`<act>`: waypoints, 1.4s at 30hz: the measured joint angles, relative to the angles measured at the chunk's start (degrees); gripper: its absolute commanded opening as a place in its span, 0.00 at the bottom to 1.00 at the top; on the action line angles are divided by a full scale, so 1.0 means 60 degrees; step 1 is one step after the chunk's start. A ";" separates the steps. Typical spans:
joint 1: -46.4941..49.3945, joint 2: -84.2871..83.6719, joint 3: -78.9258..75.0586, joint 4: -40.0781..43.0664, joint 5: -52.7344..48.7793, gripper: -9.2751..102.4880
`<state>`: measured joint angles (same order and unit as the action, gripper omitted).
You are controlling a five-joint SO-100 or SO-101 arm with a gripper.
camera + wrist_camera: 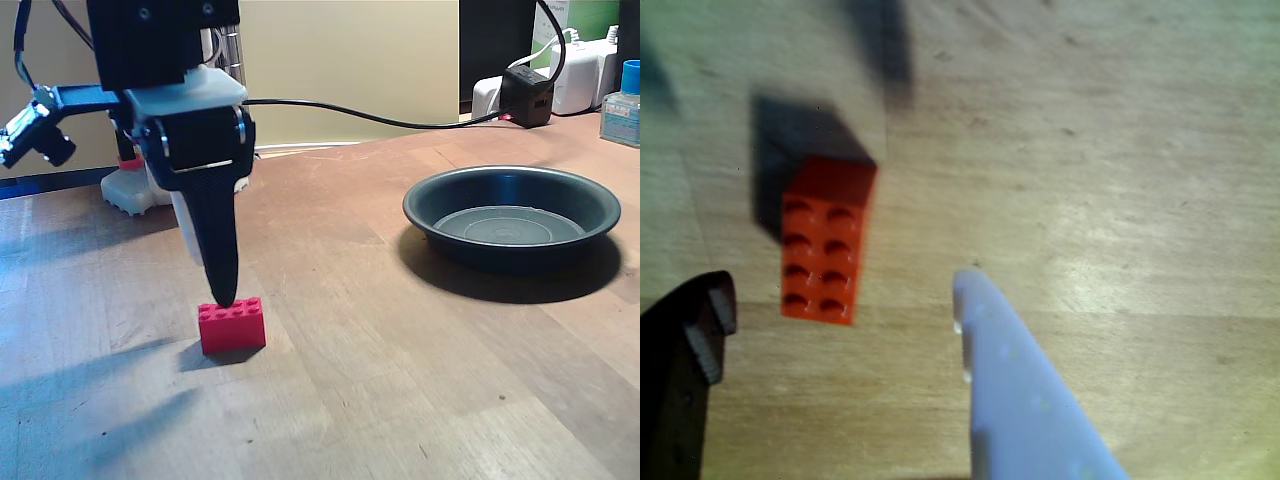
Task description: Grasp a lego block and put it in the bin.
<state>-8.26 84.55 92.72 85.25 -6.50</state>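
The lego block [828, 240] is a small red brick with two rows of studs, lying flat on the wooden table. In the wrist view it sits between and slightly ahead of my black finger [695, 335] and white finger [1010, 380]. My gripper [840, 288] is open, with the fingers wide apart and not touching the brick. In the fixed view the gripper [221, 297] points straight down, its black fingertip just above the lego block [232, 325] at its back edge. The bin [520, 250], a shallow dark round pan, stands empty far to the right.
The arm's white base [130, 190] stands at the back left. A black cable [400, 124] runs to a black adapter [527, 95] by white chargers [585, 70] and a blue-capped bottle [625, 105] at the back right. Bare wood lies between brick and pan.
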 measured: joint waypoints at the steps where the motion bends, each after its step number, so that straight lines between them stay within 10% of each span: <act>1: 0.0000 -0.0015 0.0000 -0.0029 0.0000 0.28; 42: -0.0234 -0.1245 -0.0103 -0.0410 0.0029 0.08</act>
<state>-9.67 77.08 92.11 82.79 -6.33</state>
